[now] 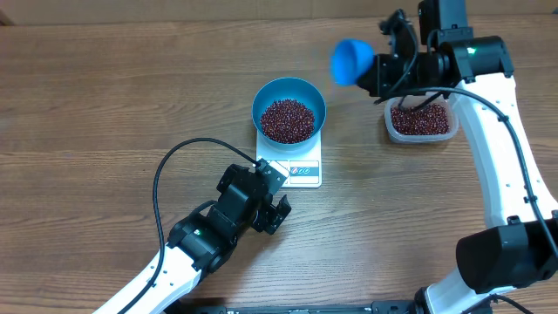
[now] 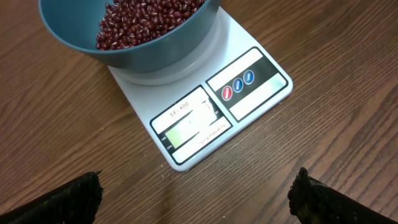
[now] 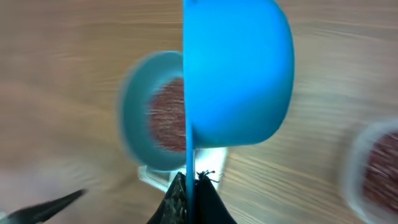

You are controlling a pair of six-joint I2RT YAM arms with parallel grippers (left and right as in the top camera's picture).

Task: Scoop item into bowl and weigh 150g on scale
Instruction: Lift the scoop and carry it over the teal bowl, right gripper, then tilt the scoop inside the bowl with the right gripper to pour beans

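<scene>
Blurred bowl (image 3: 132,118) behind scoop (image 3: 239,68)

A clear plastic tub (image 1: 423,139) stands on the wooden table (image 1: 105,105), a blue scoop (image 1: 350,61) in the air nearby.

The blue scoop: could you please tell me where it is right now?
In the overhead view, the right gripper holds the scoop in the air at upper right, between the bowl on the scale and the tub of beans.

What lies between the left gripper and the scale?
Nothing but bare wooden table separates the open left gripper from the scale, as the left wrist view shows plainly.
</scene>
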